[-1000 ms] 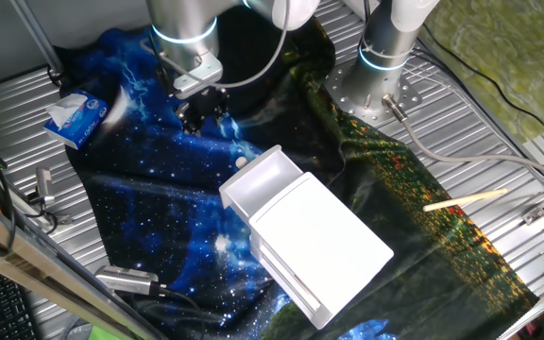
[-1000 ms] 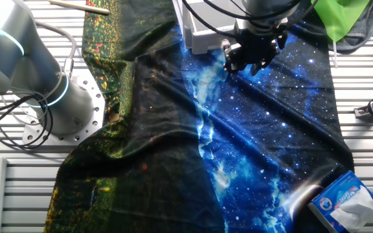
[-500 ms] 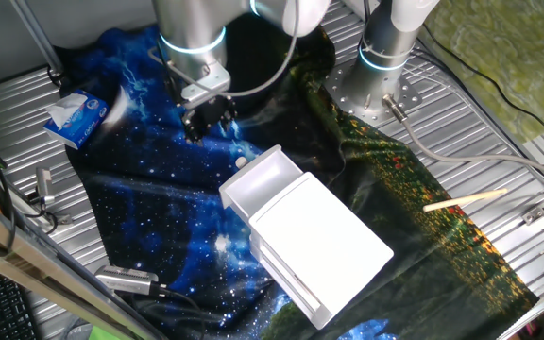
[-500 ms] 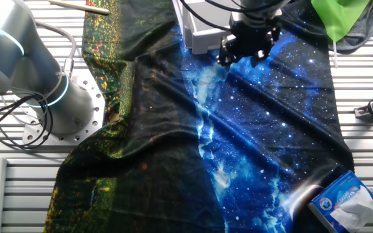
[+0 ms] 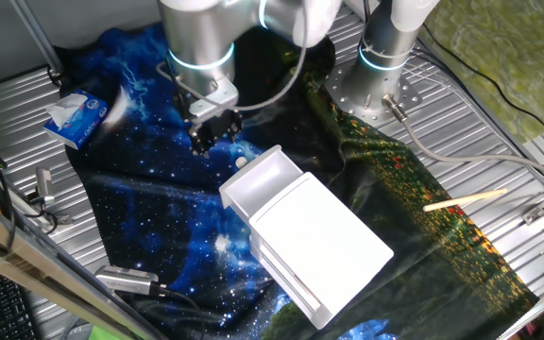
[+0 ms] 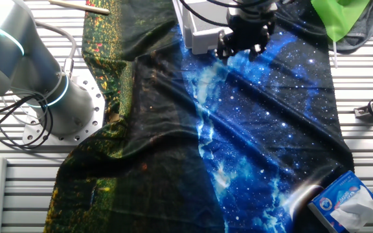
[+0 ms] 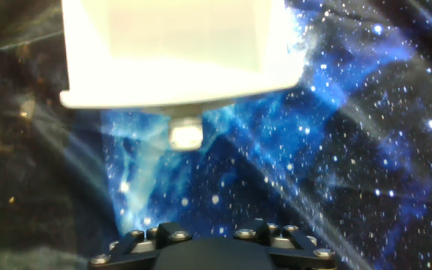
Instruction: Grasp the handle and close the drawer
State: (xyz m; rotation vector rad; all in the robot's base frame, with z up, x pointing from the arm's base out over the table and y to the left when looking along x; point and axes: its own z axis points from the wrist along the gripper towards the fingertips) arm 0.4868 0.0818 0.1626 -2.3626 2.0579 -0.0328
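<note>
The white drawer [image 5: 264,179] stands pulled out of the small white cabinet [image 5: 321,241] toward the upper left. Its handle [image 5: 241,162], a tiny white knob, sits in the middle of the front panel. My gripper [image 5: 212,135] hangs low over the starry blue cloth just left of the knob, apart from it, and its dark fingers look open and empty. In the hand view the drawer front [image 7: 175,79] fills the top and the knob [image 7: 186,136] lies straight ahead; only the gripper's body [image 7: 210,251] shows. In the other fixed view the gripper [image 6: 241,44] is beside the drawer [image 6: 198,37].
A blue tissue pack [image 5: 78,115] lies at the cloth's far left. A wooden stick [image 5: 466,199] lies on the metal table at right. A second arm's base [image 5: 371,90] stands behind the cabinet. A green cloth [image 6: 339,16] lies at the table's edge.
My gripper has moved across the cloth toward the drawer front and is now close to the knob. The drawer and cabinet have not moved.
</note>
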